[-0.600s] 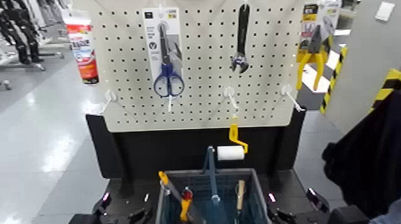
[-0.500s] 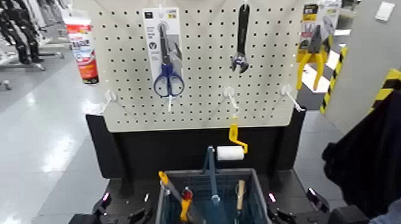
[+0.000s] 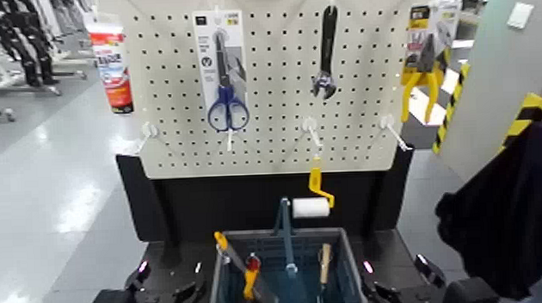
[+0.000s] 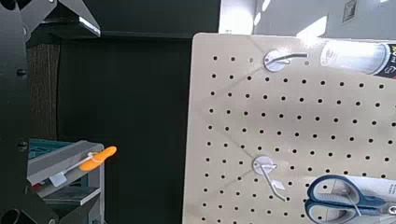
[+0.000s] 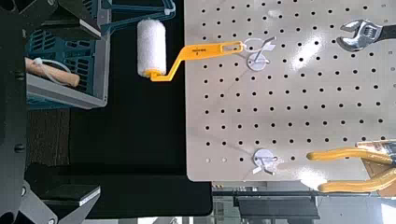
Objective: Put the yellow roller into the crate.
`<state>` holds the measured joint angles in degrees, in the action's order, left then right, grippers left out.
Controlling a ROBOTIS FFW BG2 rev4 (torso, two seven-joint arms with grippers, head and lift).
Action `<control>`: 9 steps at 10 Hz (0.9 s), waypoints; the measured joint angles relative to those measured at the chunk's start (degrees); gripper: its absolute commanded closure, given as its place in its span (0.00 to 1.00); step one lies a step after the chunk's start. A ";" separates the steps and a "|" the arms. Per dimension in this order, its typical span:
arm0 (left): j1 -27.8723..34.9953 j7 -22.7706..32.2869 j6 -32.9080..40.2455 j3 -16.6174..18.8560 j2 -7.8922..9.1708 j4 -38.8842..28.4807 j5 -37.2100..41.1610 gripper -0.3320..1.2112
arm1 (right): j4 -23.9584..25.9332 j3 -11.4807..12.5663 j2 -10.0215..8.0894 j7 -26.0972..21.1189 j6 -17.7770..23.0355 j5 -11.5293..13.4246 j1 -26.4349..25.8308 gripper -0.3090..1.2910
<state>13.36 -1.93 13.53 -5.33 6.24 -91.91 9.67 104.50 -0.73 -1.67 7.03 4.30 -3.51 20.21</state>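
The yellow roller (image 3: 315, 195) hangs from a hook at the lower edge of the pegboard, yellow handle up and white sleeve (image 5: 152, 49) down, just above and behind the crate, just right of its middle. The grey-blue crate (image 3: 231, 281) sits low at the front centre, with its upright blue handle (image 3: 285, 234) in the middle. My left gripper (image 3: 172, 296) and right gripper (image 3: 384, 294) rest low on either side of the crate. Both are open with nothing in them and well clear of the roller.
The pegboard (image 3: 273, 119) also carries packaged scissors (image 3: 223, 73), a black wrench (image 3: 326, 52), yellow-handled pliers (image 3: 422, 66) and bare white hooks (image 3: 311, 130). Several hand tools lie in the crate. A person's dark garment (image 3: 500, 210) fills the right edge.
A pale blue shape in the lower right corner of the head view has drawn almost out of sight. The roller, the crate and both arms have not moved.
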 measured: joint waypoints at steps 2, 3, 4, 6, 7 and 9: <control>-0.01 -0.09 -0.08 -0.02 0.00 -0.02 0.07 0.29 | 0.27 0.98 0.01 2.89 -1.46 -0.45 -0.68 0.28; -0.07 -0.09 -0.08 -0.03 0.00 -0.02 0.09 0.29 | 0.39 2.19 0.07 6.08 -3.05 -0.57 -1.64 0.28; -0.08 -0.09 -0.13 -0.03 -0.01 0.03 0.09 0.29 | 0.42 3.61 0.12 9.43 -4.91 -0.49 -3.00 0.28; -0.10 -0.09 -0.18 -0.03 -0.08 0.07 0.09 0.29 | 0.20 5.47 -0.93 15.59 -9.39 -0.01 -7.04 0.28; -0.15 -0.09 -0.23 -0.06 -0.07 0.07 0.09 0.29 | -0.13 6.30 -1.57 18.25 -11.38 0.20 -9.12 0.28; -0.18 -0.09 -0.34 -0.04 -0.10 0.07 0.11 0.29 | -1.37 6.78 -3.17 21.98 -14.35 0.38 -13.08 0.28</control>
<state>13.18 -2.02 13.19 -5.37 6.14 -91.84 9.77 103.13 6.05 -4.84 29.01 -10.05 -3.13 7.13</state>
